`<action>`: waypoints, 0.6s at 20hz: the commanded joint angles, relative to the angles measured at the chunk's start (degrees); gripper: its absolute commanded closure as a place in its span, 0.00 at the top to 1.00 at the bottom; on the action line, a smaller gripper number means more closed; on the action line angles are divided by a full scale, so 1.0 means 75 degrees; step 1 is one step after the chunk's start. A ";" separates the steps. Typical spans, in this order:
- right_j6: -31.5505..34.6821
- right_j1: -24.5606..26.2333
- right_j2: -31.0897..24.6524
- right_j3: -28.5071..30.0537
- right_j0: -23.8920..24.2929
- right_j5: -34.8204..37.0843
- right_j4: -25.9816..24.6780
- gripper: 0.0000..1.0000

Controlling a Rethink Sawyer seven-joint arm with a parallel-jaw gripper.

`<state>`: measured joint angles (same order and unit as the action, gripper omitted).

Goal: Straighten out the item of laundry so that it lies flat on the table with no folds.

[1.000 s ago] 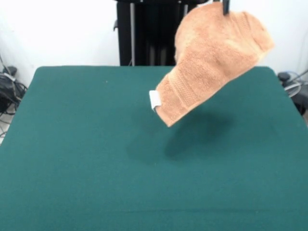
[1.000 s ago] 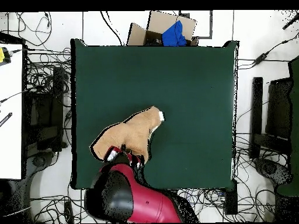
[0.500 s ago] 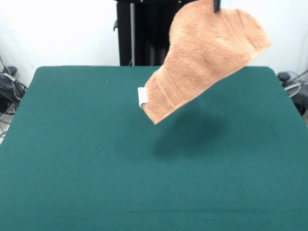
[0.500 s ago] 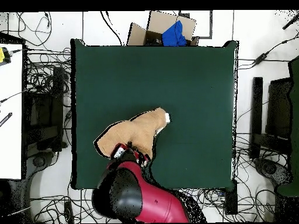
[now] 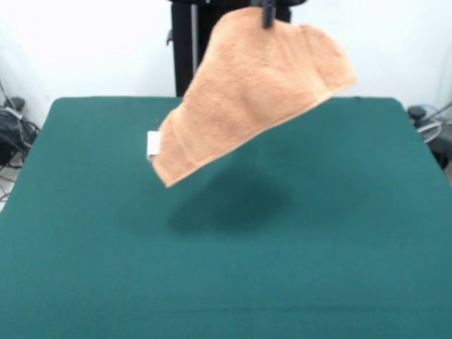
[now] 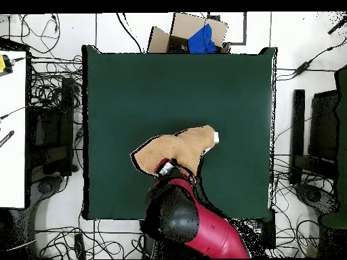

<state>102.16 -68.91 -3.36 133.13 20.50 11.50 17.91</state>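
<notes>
My gripper [image 5: 268,14] pinches the towel [image 5: 247,92] above the table [image 5: 85,268]; only overhead shows my arm [image 6: 193,223].

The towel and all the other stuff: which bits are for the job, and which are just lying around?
For the job:
towel, hanging
gripper, pinching its top edge
green table

Just lying around:
cardboard box
blue cloth on the box
cables on the floor
</notes>
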 commanded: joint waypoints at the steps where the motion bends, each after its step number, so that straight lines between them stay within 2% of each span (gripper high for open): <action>1: 0.0242 0.0507 -0.0862 -0.0240 0.0544 -0.0095 -0.0542 0.00; 6: 0.0172 0.0626 -0.1237 -0.0227 0.1036 -0.0240 -0.0823 0.00; 12: 0.0324 0.0807 -0.1376 -0.0374 0.1265 -0.0375 -0.1171 0.00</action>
<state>102.16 -65.86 -7.55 132.72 28.87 11.50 12.97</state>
